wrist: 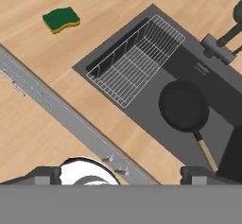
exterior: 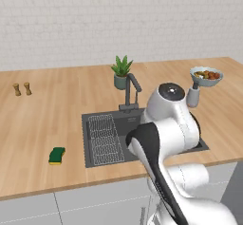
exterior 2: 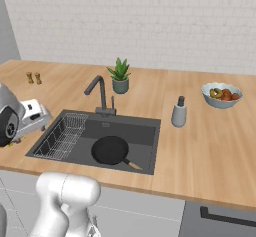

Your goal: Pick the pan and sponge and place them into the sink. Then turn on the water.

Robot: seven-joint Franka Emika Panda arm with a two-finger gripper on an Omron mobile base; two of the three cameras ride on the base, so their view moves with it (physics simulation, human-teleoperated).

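Observation:
The black pan [exterior 2: 110, 150] lies flat in the sink [exterior 2: 142, 127], right of the wire rack [exterior 2: 62, 136], its short handle [wrist: 206, 152] pointing at the front right corner. The green and yellow sponge [exterior: 57, 155] rests on the wooden counter left of the sink, seen top left as the sponge [wrist: 60, 20] in the hand view. My gripper [wrist: 122, 175] hangs high over the counter's front edge, in front of the basin. It is open, with nothing between its fingertips [wrist: 47, 175]. No water runs from the dark faucet [exterior 2: 100, 93].
Behind the faucet stands a potted plant [exterior 2: 120, 76]. A grey soap dispenser [exterior 2: 179, 112] and a bowl of food [exterior 2: 222, 95] sit on the counter right of the sink. Two small shakers [exterior: 22, 89] stand far left. My arm [exterior: 166, 124] hides the sink's right half in the left base view.

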